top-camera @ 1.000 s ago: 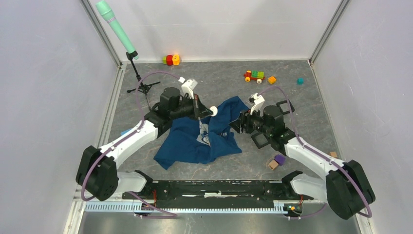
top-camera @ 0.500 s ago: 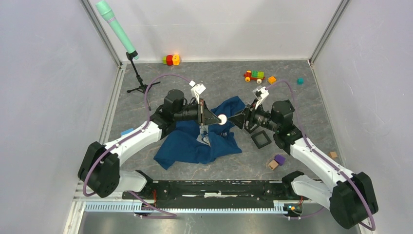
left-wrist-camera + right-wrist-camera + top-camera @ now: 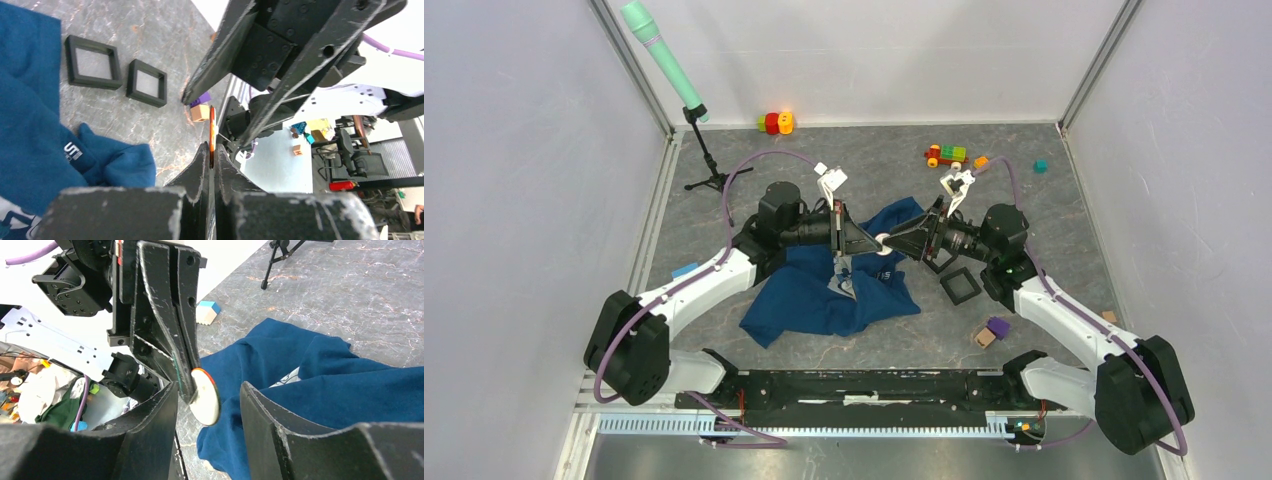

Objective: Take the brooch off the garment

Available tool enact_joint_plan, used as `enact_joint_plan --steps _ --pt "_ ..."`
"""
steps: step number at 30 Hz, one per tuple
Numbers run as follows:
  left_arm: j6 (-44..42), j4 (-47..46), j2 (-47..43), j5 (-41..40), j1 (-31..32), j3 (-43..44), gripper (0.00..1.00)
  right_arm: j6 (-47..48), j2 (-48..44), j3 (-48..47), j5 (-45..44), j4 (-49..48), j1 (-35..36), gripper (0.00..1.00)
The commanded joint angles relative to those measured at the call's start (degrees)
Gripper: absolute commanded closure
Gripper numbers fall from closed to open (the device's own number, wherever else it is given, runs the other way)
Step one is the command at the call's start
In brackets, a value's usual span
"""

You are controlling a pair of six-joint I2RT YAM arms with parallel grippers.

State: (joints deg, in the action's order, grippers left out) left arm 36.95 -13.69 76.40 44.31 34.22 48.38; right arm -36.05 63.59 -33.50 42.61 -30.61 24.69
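— What's the setting?

— A grey, marble-patterned worktop closed in by plain white walls, with metal posts at the back corners. A pale green tube leans on a small black tripod at the back left. Toys lie along the far side: a red and yellow piece against the wall, a little train and a teal block. Two black square frames lie side by side near the right arm, and a purple block sits closer to the front.

— And the garment?

— The garment, a dark blue T-shirt, lies crumpled in the middle of the worktop between the two arms, with a bit of white print showing.

— What is the left gripper doing?

— The left gripper is clamped tight on the brooch, a round white disc with an orange rim. It pinches the disc by its edge and holds it in the air above the shirt, apart from the cloth.

— The right one?

— The right gripper faces it tip to tip. Its jaws stand apart with the disc between them. One finger is just beside the disc's edge; I can't tell whether it touches. The other is clear of it.
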Motion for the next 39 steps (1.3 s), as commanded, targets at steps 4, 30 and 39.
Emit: enact_joint_plan --steps 4,30,39 --pt "5.77 -8.00 -1.19 3.85 0.26 0.93 0.98 -0.11 -0.70 -0.52 1.35 -1.56 -0.25 0.55" --pt "16.78 -20.17 -1.16 6.23 0.31 -1.08 0.98 -3.29 -0.12 1.78 1.66 -7.40 -0.25 0.86" --pt "17.78 -19.72 0.31 3.70 2.06 0.04 0.98 -2.00 -0.67 2.12 0.87 -6.56 0.01 0.86"
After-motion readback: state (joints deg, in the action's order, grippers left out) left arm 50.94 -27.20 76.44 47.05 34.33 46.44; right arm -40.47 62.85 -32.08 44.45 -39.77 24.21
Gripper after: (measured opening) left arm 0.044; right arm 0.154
